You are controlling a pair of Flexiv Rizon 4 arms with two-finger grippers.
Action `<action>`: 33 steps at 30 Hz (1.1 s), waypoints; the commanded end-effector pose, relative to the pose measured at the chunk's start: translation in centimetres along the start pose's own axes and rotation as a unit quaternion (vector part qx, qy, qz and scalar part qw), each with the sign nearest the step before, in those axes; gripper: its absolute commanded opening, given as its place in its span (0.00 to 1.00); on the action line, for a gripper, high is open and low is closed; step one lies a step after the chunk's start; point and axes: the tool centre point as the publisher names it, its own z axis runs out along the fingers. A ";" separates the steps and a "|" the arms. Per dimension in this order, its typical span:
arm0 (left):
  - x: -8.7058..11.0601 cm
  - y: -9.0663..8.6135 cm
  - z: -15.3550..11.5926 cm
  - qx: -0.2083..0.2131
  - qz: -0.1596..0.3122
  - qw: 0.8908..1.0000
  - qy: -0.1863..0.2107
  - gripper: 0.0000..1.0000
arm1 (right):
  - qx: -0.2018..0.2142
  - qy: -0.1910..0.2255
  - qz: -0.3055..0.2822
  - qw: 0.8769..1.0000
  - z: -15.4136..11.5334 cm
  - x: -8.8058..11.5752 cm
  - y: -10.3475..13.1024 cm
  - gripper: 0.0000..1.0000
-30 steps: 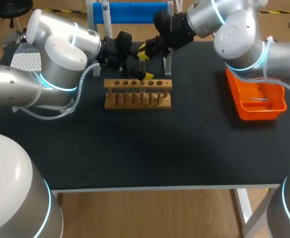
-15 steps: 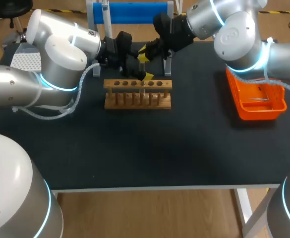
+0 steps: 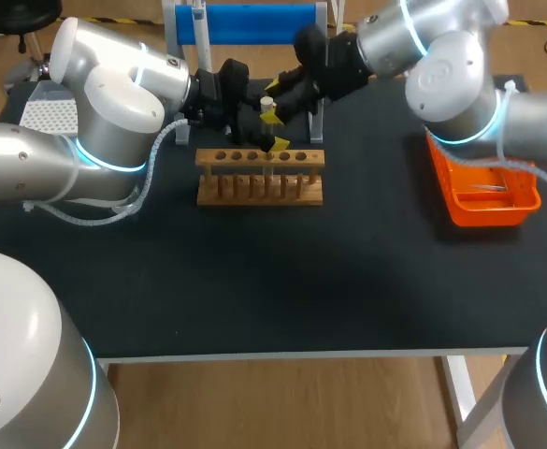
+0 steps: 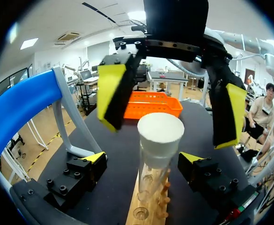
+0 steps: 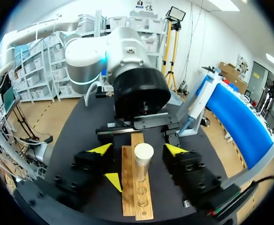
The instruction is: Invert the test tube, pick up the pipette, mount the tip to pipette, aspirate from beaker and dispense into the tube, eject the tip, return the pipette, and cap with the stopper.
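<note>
A clear test tube (image 4: 151, 176) stands upright in the wooden rack (image 3: 259, 178), with a white stopper (image 4: 160, 133) in its mouth. My left gripper (image 4: 144, 159) is open around the tube's upper part, its yellow tips well clear on both sides. From the far side my right gripper (image 4: 169, 105) hovers open about the stopper (image 5: 143, 153), with a gap at each finger. In the head view both grippers meet above the rack, and the stopper (image 3: 267, 101) shows beside the right gripper (image 3: 271, 110).
The blue pipette stand (image 3: 245, 21) rises just behind the rack. An orange tray (image 3: 483, 192) sits at the right edge under my right arm. A white tip box (image 3: 49, 114) lies at the far left.
My right gripper has opened and let go of the stopper, which now shows white on top of the tube. The right wrist has hardly moved. The left arm has not moved.
</note>
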 end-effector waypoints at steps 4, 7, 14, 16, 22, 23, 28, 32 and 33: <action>-0.1 0.0 0.0 -0.001 0.000 1.000 0.001 1.00 | -0.059 -0.014 -0.008 0.998 -1.7 0.6 -0.5 1.00; -0.1 0.0 0.0 -0.001 0.000 1.000 0.001 1.00 | -0.094 -0.013 -0.012 0.995 -2.1 0.5 -0.4 0.92; -0.1 0.0 0.0 -0.001 0.000 1.000 0.001 1.00 | -0.163 -0.008 -0.020 0.986 -2.7 0.7 0.0 0.00; -0.1 0.0 0.0 -0.001 0.000 1.000 0.001 1.00 | -0.176 -0.005 -0.022 0.984 -2.7 0.7 0.2 0.00; -0.1 0.0 0.0 -0.001 0.000 1.000 0.001 1.00 | -0.218 0.008 -0.024 0.976 -2.7 0.7 0.7 0.00; -0.1 0.0 0.0 -0.001 0.000 1.000 0.001 1.00 | -0.224 0.009 -0.024 0.974 -2.7 0.7 0.8 0.00; -0.1 0.0 0.0 -0.001 0.000 1.000 0.001 1.00 | -0.249 0.019 -0.021 0.968 -2.4 0.6 1.4 0.00; -0.1 0.0 0.0 -0.001 0.000 1.000 0.001 1.00 | -0.256 0.024 -0.020 0.966 -2.0 0.5 1.9 0.00; -0.1 0.0 0.0 -0.001 0.000 1.000 0.001 1.00 | -0.260 0.028 -0.019 0.965 -1.8 0.5 2.0 0.00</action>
